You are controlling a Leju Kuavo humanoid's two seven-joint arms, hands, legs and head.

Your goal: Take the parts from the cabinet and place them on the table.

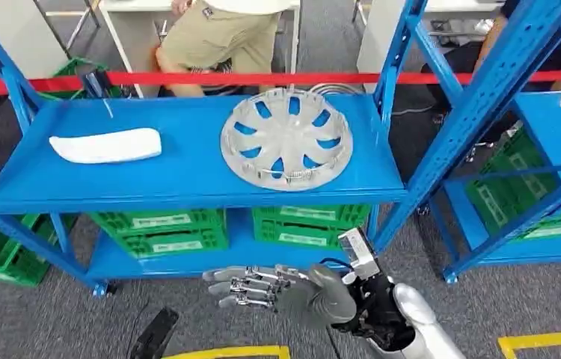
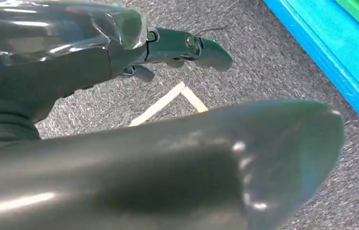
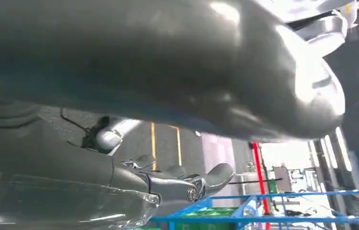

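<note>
Grey carpet (image 1: pixel 60 314) runs under a blue rack (image 1: pixel 188 179). My right hand (image 1: pixel 262 288) hangs low before its bottom shelf, fingers stretched flat and apart, holding nothing. My left hand (image 2: pixel 120 52) points at the floor, empty, fingers loosely extended. On the shelf above lie a hubcap (image 1: pixel 286 138) and a white part (image 1: pixel 105 145), well apart.

White labels sit on the fronts of the green crates (image 1: pixel 159 230) under the blue shelf (image 1: pixel 188 176), but their print is too small and blurred to read. No other writing is legible.
</note>
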